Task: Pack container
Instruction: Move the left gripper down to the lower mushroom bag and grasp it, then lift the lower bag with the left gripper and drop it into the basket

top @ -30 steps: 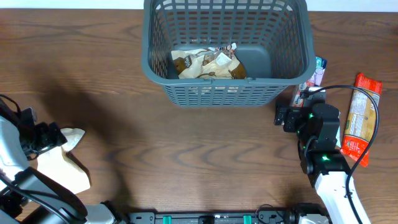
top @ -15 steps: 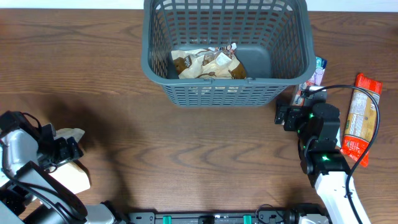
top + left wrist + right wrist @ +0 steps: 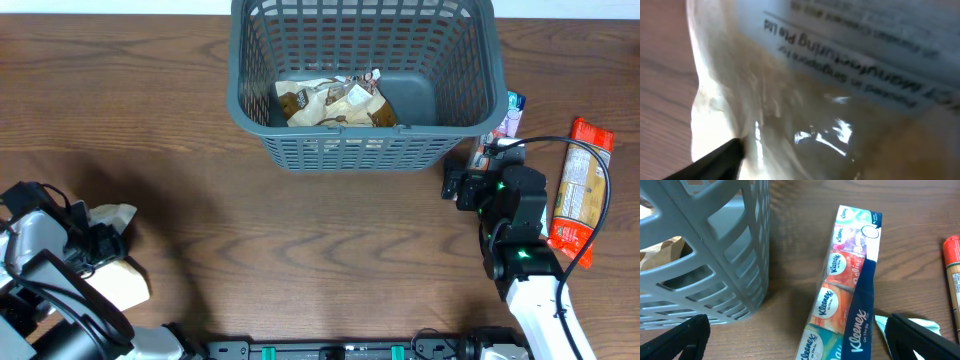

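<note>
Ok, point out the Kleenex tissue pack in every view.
Overhead: the Kleenex tissue pack peeks out just right of the grey basket, near the right edge.
Left wrist: not in it; a pale packet fills the frame.
Right wrist: centre frame, lying slanted on the table.
Shared landmark: the grey basket, always to its left.

Big dk-grey plastic container [image 3: 350, 150], rect., slotted lattice walls, thick rim, solid floor, upright, open top, far-centre of table [image 3: 300, 250], crumpled brown-cream packets [image 3: 335, 103] inside, left of centre.
</note>
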### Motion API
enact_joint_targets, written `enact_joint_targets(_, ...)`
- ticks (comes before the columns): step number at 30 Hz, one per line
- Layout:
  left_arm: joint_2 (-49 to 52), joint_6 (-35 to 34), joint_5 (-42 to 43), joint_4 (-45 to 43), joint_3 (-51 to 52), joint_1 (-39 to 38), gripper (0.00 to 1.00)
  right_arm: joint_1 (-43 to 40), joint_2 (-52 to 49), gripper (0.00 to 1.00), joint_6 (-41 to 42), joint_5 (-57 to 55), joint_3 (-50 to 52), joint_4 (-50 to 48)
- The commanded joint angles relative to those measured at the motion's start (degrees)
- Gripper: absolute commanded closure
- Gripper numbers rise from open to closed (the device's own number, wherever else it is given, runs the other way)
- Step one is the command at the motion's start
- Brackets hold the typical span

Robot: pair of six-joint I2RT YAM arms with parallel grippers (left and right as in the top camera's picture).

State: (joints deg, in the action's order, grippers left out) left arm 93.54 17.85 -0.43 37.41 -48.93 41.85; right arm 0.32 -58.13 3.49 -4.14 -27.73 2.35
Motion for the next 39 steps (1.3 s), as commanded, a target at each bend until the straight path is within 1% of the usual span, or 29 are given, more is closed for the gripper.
enact_joint_targets(1,0.87,0.35,-0.46,-0.04,0.76,0.20,0.37,-0.31,0.04,0.01,0.72,-0.59,-0.98,-0.04)
enact_joint_targets(2,0.87,0.35,-0.44,-0.22,0.76,0.20,0.46,-0.31,0.04,0.01,0.74,-0.59,-0.98,-0.07)
enact_joint_targets(6,0.87,0.28,0.00,-0.52,0.70,0.20,0.62,-0.31,0.04,0.01,0.72,-0.59,-0.98,-0.33)
enact_joint_targets(7,0.85,-0.09,0.00,-0.50,0.52,0.20,0.70,-0.31,0.04,0.01,0.72,-0.59,-0.98,-0.44)
enact_joint_targets(10,0.63,-4.31,0.00,-0.50,-0.24,0.20,0.81,-0.31,0.04,0.01,0.74,-0.57,-0.98,-0.48)
enact_joint_targets(11,0.48,-5.25,0.02,-0.44,-0.57,0.17,0.89,-0.31,0.04,0.01,0.74,-0.57,-0.98,-0.46)
enact_joint_targets(12,0.24,-6.49,0.04,-0.42,-0.92,0.17,0.93,-0.31,0.04,0.01,0.72,-0.57,-0.98,-0.46)
enact_joint_targets(13,-0.15,-7.65,0.28,-0.35,-1.36,0.17,0.94,-0.31,0.04,0.01,0.74,-0.57,-0.98,-0.48)
enact_joint_targets(17,-2.69,-9.07,4.39,0.00,-3.08,0.17,0.94,-0.31,0.04,0.01,0.74,-0.57,-0.98,-0.48)
enact_joint_targets(19,-4.66,-10.71,4.55,0.92,-4.31,-0.33,0.94,-0.28,0.04,0.01,0.74,-0.57,-0.98,-0.52)
enact_joint_targets(23,-9.46,-11.52,4.81,3.43,-7.58,-3.85,0.94,-0.28,0.04,0.01,0.74,-0.57,-0.98,-1.49)
enact_joint_targets(27,-14.01,-11.52,6.49,7.10,-13.53,-10.95,0.94,-0.31,0.04,0.01,0.74,-0.57,-0.98,-1.84)
enact_joint_targets(33,-15.74,-11.52,6.43,14.56,-29.97,-24.85,0.94,-0.31,0.04,0.01,0.72,-0.59,-0.98,-2.03)
enact_joint_targets(39,-15.56,-11.52,5.77,13.27,-46.29,-37.29,0.94,-0.31,0.04,0.01,0.72,-0.61,-0.98,-2.64)
